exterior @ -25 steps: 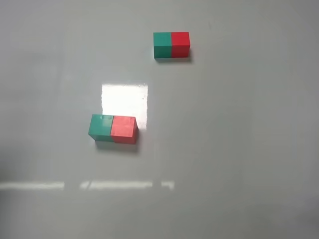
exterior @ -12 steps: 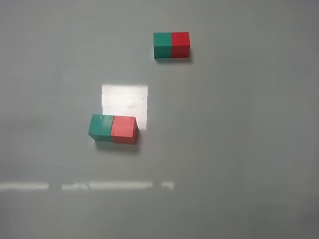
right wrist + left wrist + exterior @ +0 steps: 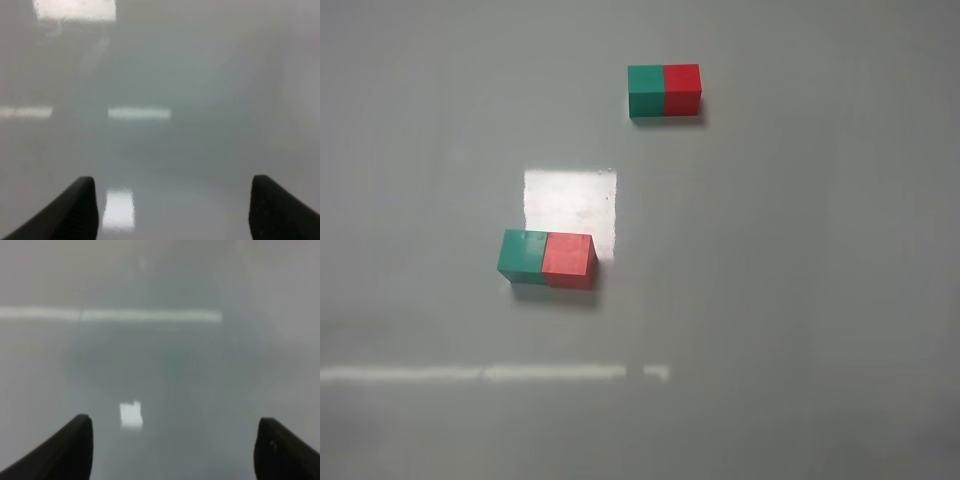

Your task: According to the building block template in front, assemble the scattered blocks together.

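The table is smooth, gray and shiny, with bright light patches on it. Two loose cubes sit on it side by side, touching: one green block and one red block. Both are plain, matte and square-edged. They make one short bar left of the middle, just below a white patch of light.

The template is far back on the table, well apart from them. It is one small bar, green on the left half, red on the right.

The left gripper shows two dark fingers spread wide with nothing between them. The right gripper looks the same, fingers apart and holding nothing.
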Action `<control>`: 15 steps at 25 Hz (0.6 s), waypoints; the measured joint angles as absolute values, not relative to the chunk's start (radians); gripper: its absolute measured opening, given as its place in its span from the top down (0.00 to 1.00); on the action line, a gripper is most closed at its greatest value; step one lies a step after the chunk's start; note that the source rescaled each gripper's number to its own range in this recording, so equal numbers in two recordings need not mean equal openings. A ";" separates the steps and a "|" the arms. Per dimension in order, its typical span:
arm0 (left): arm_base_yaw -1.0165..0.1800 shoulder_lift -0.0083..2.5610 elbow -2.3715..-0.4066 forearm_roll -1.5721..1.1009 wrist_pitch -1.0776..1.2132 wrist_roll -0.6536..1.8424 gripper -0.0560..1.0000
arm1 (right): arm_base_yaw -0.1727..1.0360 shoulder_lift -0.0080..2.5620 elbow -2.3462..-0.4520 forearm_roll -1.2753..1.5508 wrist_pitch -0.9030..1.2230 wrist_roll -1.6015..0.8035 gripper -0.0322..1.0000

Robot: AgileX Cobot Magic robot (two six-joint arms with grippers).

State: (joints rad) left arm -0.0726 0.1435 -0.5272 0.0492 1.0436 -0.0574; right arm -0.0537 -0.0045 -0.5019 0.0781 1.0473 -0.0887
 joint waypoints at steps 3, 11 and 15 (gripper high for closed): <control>-0.073 0.104 -0.503 0.044 1.043 -0.057 0.24 | -0.054 -0.004 -0.502 0.078 1.047 -0.089 0.45; -0.057 0.074 -0.498 0.049 1.038 -0.057 0.24 | -0.054 -0.004 -0.502 0.078 1.047 -0.089 0.46; 0.012 0.014 -0.498 0.052 1.036 -0.057 0.24 | -0.054 -0.004 -0.502 0.078 1.047 -0.089 0.46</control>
